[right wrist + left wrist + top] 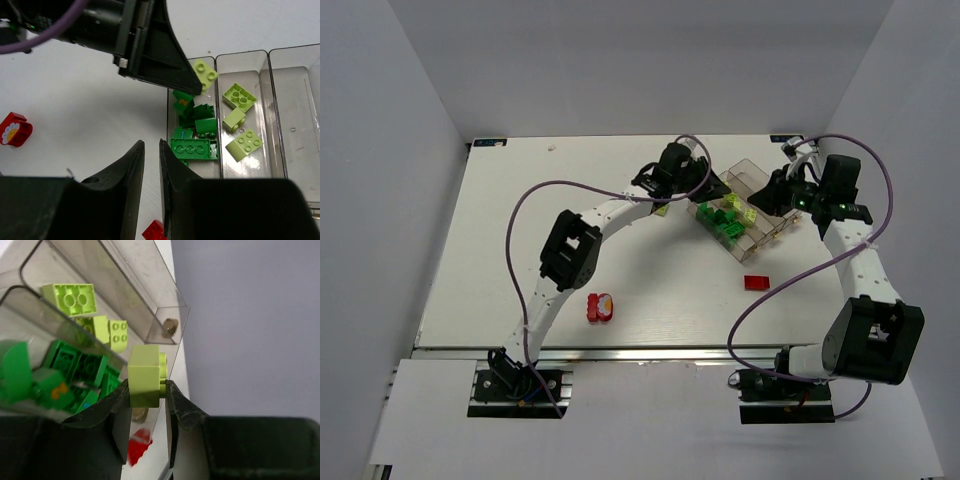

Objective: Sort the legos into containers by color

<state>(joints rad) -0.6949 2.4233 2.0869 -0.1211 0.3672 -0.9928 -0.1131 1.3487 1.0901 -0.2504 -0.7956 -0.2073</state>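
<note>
At the tray [295, 115] on the far right of the table [520, 220], both arms meet. Left gripper [146, 388] is clamped on a pale yellow-green brick [145, 371], pinched on two opposite faces, with the studs pointing sideways in the left wrist view. The brick hangs clear of the tray floor at one end of the tray, roughly at the wall between two compartments; cannot tell which one it is over. One of those compartments holds a heap of dark green bricks [194, 149]. The next holds three pale bricks [239, 97] lying loose, studs up or tilted. Right gripper [151, 150] hovers high at the empty compartment's side of the tray — jaws cracked slightly apart, nothing between them. Outside the tray there is one red brick [756, 282] on the table just off the tray's near end. Two red pieces [600, 307] lie touching each other, well apart from the tray and close beside the left arm — one carries a white flower print.
</note>
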